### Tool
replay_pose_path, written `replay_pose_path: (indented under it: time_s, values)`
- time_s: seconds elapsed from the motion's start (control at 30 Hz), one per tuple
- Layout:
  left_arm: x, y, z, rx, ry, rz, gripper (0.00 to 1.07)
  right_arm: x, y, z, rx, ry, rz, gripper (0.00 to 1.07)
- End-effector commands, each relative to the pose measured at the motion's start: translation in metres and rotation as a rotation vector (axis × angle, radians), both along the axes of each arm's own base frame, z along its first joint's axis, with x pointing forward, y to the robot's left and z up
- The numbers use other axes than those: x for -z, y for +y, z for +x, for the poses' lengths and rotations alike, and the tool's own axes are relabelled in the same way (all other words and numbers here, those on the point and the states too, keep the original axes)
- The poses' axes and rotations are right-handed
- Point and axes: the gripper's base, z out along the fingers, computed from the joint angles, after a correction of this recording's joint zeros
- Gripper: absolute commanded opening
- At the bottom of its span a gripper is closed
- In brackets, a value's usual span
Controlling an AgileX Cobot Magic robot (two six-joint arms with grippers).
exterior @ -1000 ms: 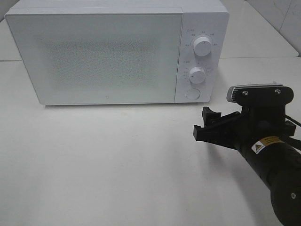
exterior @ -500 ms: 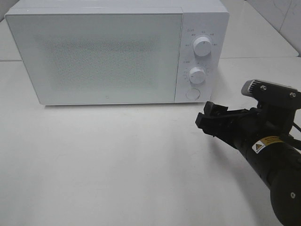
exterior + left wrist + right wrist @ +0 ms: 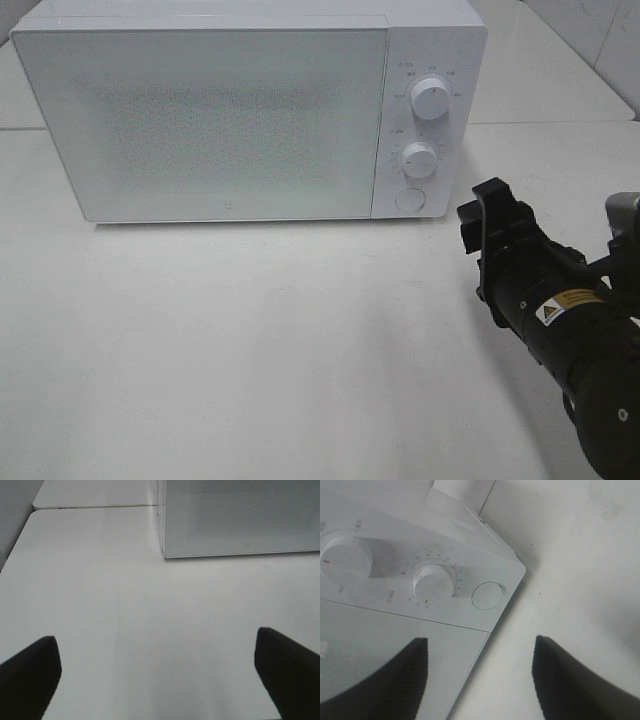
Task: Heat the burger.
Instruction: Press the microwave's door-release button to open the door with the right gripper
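A: Entry one?
B: White microwave (image 3: 250, 110), door (image 3: 200, 125) was shut; dial (image 3: 419, 158) markings unreadable. Place of burger could not be told.
A: Next entry?
B: Left gripper (image 3: 156, 637) stood wide, empty. Right gripper (image 3: 485, 205), four o'clock of round button (image 3: 408, 199), stood parted, empty; its yellow sticker (image 3: 565, 305) unreadable.

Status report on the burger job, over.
Left gripper open, empty. Right gripper open, facing microwave controls. Burger not in view. Microwave door shut.

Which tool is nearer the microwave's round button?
Right. The right tool hovers just beside the round button; the left tool faces the opposite door corner of the microwave, farther off.
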Motion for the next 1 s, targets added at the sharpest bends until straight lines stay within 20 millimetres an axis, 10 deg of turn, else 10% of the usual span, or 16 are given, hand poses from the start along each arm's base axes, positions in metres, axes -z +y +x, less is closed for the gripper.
replay_pose_path:
  time_s: [0.03,0.57,1.0]
  values:
    - [0.001,0.000,-0.003,0.005,-0.027,-0.010,1.03,-0.005,0.003,0.002,0.036,-0.039,0.156,0.52]
    - [0.001,0.000,-0.003,0.005,-0.027,-0.010,1.03,0.003,0.005,-0.001,0.100,0.074,0.380,0.00]
    - [0.001,0.000,-0.003,0.005,-0.027,-0.010,1.03,0.004,0.020,0.014,0.092,0.143,0.369,0.00]
